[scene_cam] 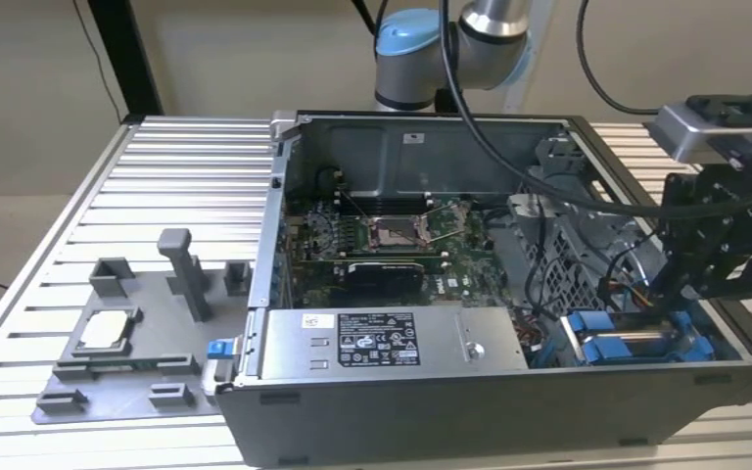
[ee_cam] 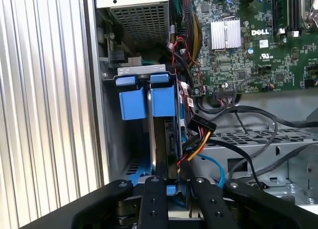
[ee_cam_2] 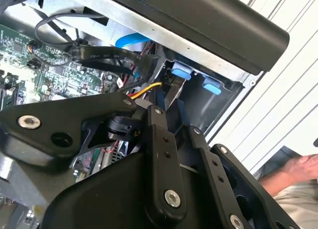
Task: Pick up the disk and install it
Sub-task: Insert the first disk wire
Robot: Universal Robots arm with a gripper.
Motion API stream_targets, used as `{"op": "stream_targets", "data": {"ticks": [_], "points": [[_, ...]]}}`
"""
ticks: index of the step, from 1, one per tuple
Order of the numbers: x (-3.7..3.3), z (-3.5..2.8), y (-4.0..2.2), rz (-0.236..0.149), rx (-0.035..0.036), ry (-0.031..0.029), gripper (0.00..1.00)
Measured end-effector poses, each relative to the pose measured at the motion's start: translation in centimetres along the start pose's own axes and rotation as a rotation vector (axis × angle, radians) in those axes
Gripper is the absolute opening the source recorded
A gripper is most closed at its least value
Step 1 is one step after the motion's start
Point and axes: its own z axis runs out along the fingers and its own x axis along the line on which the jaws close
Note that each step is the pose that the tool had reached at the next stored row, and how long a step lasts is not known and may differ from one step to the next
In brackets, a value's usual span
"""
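Observation:
The disk [ee_cam: 160, 139] stands on edge in the drive bay at the computer case's corner. It is seen edge-on, with a thin silver side and its bright blue frame [ee_cam: 163, 97] at the far end. My gripper [ee_cam: 174, 184] is open at the disk's near end, one black finger [ee_cam: 151, 201] on each side. In the second wrist view the gripper [ee_cam_2: 171, 122] reaches down into the same bay beside blue tabs [ee_cam_2: 181, 72]. In the exterior view the gripper [scene_cam: 684, 294] hangs over the blue frames [scene_cam: 605, 338] at the case's front right.
A second blue frame [ee_cam: 131, 102] sits in the slot beside the disk. A cable bundle [ee_cam: 198, 134] runs close along the bay. The open case [scene_cam: 481, 411] holds a grey power box [scene_cam: 376, 338] and a motherboard [scene_cam: 376, 235]. A grey fixture plate [scene_cam: 128, 343] lies at the exterior view's left. A person's hand [ee_cam_2: 298, 169] rests nearby.

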Motion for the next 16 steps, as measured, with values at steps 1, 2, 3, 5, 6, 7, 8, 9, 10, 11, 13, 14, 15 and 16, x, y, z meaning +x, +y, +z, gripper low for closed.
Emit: {"op": "stream_targets", "data": {"ticks": [1, 2, 3, 5, 6, 7, 8, 9, 10, 11, 13, 14, 15, 16], "points": [[0.01, -0.24, 0.01, 0.0, 0.0, -0.0001, 1.0], [0.02, -0.47, 0.01, 0.0, 0.0001, 0.0001, 1.0], [0.03, -0.66, 0.01, 0.0, 0.0001, 0.0001, 1.0], [0.04, -1.05, 0.02, 0.0, 0.0001, 0.0, 1.0], [0.05, -1.35, 0.03, 0.0, 0.0001, 0.0, 1.0], [0.06, -1.64, 0.03, 0.0, 0.0001, 0.0, 1.0], [0.07, -1.95, 0.03, 0.0, 0.0, 0.0001, 1.0], [0.08, -2.22, 0.03, 0.0, 0.0001, 0.0001, 1.0], [0.08, -2.41, 0.03, 0.0, 0.0001, 0.0001, 1.0], [0.09, -2.5, 0.04, 0.0, 0.0001, 0.0, 1.0], [0.09, -2.5, 0.04, 0.0, 0.0, -0.0002, 1.0], [0.09, -2.52, 0.04, 0.0, 0.0, 0.0, 1.0], [0.09, -2.53, 0.04, 0.0, 0.0, 0.0, 1.0], [0.09, -2.53, 0.04, 0.0, 0.0001, -0.0001, 1.0]]}}
